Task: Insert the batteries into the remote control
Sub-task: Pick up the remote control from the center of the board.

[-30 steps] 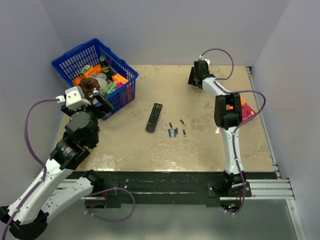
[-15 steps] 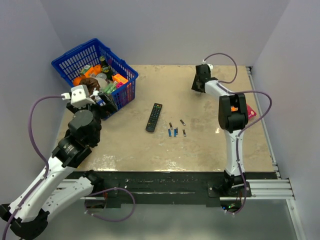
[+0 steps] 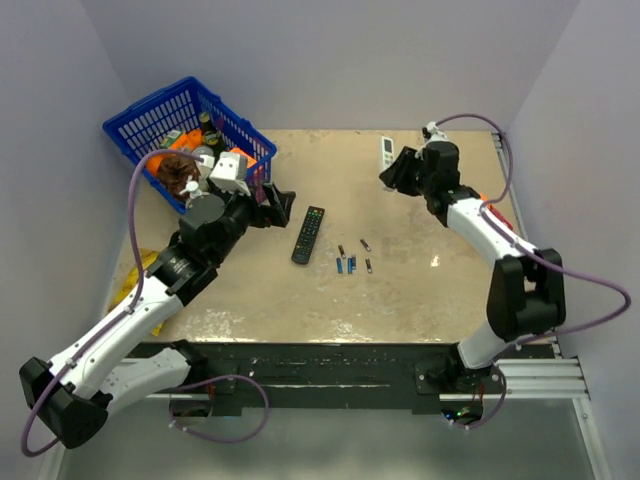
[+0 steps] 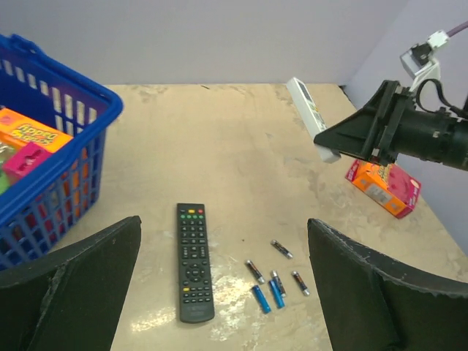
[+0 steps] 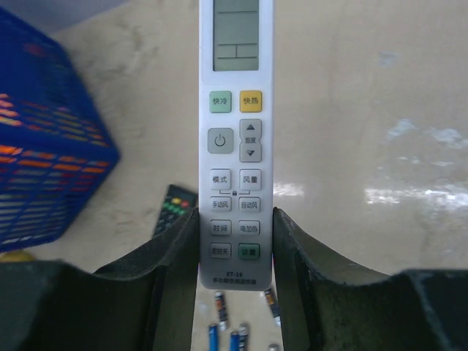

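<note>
The white remote control [image 5: 235,131] is lifted off the table with its button face up, my right gripper [image 5: 235,241] shut on its lower end. In the top view the remote control [image 3: 389,150] sticks out past the right gripper [image 3: 402,172] at the back of the table. Several batteries [image 3: 352,260], two blue and the others dark, lie loose mid-table; they also show as batteries [image 4: 274,281] in the left wrist view. My left gripper [image 4: 224,223] is open and empty, hovering left of them with the black remote [image 4: 194,263] ahead of it.
A blue basket [image 3: 150,115] full of packaged goods stands at the back left, its wall [image 4: 66,168] close to my left fingers. The black remote [image 3: 308,234] lies left of the batteries. An orange-pink box [image 4: 384,186] lies by the right edge.
The right gripper has closed on the white remote and lifted it, its arm swinging out to the right. The left arm has moved from the basket toward the table's middle.
</note>
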{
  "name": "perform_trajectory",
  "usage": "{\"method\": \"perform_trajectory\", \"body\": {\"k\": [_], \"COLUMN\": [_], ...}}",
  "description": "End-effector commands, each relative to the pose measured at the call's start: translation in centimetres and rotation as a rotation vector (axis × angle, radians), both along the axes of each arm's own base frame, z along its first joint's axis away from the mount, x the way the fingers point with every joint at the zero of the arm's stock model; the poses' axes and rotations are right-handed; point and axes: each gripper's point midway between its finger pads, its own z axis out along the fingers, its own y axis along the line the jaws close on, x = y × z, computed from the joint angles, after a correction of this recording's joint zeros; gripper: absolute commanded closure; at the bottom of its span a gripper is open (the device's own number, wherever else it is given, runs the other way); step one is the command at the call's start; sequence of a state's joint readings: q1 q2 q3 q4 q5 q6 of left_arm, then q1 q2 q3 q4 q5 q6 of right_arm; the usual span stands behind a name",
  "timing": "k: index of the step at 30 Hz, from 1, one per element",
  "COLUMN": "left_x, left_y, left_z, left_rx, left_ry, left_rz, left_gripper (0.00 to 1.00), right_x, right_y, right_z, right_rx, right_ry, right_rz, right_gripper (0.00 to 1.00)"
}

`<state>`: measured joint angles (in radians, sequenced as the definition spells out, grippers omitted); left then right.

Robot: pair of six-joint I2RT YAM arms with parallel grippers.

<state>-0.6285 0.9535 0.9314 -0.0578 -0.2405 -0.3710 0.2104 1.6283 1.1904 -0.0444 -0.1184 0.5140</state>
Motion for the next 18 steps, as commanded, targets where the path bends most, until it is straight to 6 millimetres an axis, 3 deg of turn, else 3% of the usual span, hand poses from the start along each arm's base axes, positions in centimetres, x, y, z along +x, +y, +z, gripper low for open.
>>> {"method": "perform_trajectory", "body": {"k": [1, 3, 4, 5, 9, 14, 18], "left_x": [-0.1, 0.2, 0.2, 0.4, 0.6, 0.8, -1.0], "left_y": [-2.5, -3.0, -3.1, -3.3, -4.2, -4.8, -6.3], "left_z": [4.7, 5.4, 5.6, 5.5, 6.8, 7.4, 8.5], "left_rx": [-0.14, -0.191, -0.208, -0.222, -0.368, -0.576, -0.646], "left_ry": [-0.129, -0.141, -0.145, -0.145, -0.166, -0.159, -0.213], "left_rz": [-0.116, -0.12, -0.124, -0.127, -0.202, -0.353, -0.524], "left_gripper": [0.0, 0.0, 0.0, 0.0, 0.0, 0.0, 0.0], "right_x": [-4.2, -6.2, -7.7, -8.7, -12.4, -16.0, -18.2], "right_y": [5.1, 6.2, 6.9, 7.0, 9.0, 11.3, 13.2], "right_z": [7.1, 11.0, 11.1, 13.6, 16.8, 19.1, 19.6], "right_rx": [0.25, 0.314, 0.365, 0.396, 0.511, 0.619, 0.663], "right_ry": [-0.189, -0.305, -0.295, -0.375, -0.443, -0.482, -0.486], "right_rz": [0.25, 0.326, 0.371, 0.401, 0.535, 0.686, 0.794], "right_gripper": [0.87, 0.88, 0.89, 0.89, 0.9, 0.9, 0.9]}}
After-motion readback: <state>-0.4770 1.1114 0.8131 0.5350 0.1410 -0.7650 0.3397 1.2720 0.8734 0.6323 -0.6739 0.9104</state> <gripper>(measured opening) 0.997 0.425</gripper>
